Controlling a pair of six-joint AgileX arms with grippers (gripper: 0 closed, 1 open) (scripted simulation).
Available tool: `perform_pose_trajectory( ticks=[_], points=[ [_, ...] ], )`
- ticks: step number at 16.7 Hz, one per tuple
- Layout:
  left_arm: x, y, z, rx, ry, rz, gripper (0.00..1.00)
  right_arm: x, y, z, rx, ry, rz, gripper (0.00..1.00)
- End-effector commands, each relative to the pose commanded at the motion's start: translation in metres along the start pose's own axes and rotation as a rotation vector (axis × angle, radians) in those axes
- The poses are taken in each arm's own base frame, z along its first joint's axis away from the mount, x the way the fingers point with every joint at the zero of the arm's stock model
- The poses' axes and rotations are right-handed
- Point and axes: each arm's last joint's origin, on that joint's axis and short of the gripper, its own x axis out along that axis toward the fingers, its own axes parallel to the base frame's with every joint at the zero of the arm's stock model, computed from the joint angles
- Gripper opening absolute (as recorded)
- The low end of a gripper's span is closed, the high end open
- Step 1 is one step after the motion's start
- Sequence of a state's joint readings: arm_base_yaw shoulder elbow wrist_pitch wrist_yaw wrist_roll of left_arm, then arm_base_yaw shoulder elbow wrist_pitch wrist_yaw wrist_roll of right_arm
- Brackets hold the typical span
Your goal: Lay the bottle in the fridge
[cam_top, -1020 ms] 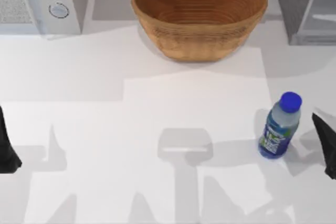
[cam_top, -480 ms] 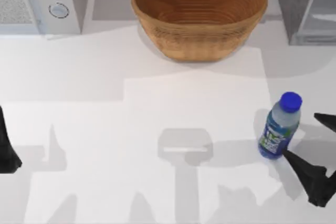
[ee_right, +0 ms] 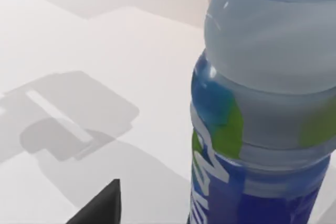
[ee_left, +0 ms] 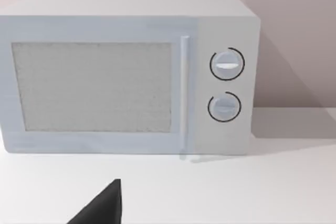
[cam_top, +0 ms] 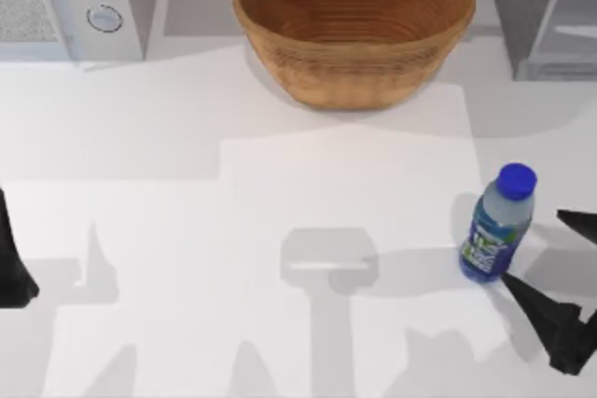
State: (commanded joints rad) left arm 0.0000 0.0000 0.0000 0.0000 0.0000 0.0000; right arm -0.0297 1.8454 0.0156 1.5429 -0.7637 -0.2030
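On the white table (cam_top: 187, 230), our right gripper (cam_top: 560, 258), fingers spread wide, has barely crept closer around the upright bottle (cam_top: 495, 226), so the grasp comes before the fridge (cam_top: 546, 6).

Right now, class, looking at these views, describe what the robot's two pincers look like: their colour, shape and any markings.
Both are matt black with no markings or cables on show. The right pincer has two slim, tapering fingers ending in sharp points, near the bottle at the table's right. The left pincer is a dark, pointed wedge at the left edge.
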Motion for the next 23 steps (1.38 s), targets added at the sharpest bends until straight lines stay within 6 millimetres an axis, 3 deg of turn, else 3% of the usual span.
perform_pose_trajectory(
  ticks=[4, 11, 16, 23],
  points=[
    [0.0, 0.0, 0.0, 0.0, 0.0, 0.0, 1.0, 0.004, 0.0, 0.0, 0.0, 0.0, 0.001, 1.0],
    [0.0, 0.0, 0.0, 0.0, 0.0, 0.0, 1.0, 0.056, -0.001, 0.0, 0.0, 0.0, 0.0, 1.0],
    [0.0, 0.0, 0.0, 0.0, 0.0, 0.0, 1.0, 0.06, 0.0, 0.0, 0.0, 0.0, 0.0, 1.0],
    [0.0, 0.0, 0.0, 0.0, 0.0, 0.0, 1.0, 0.06, 0.0, 0.0, 0.0, 0.0, 0.0, 0.48]
  ],
)
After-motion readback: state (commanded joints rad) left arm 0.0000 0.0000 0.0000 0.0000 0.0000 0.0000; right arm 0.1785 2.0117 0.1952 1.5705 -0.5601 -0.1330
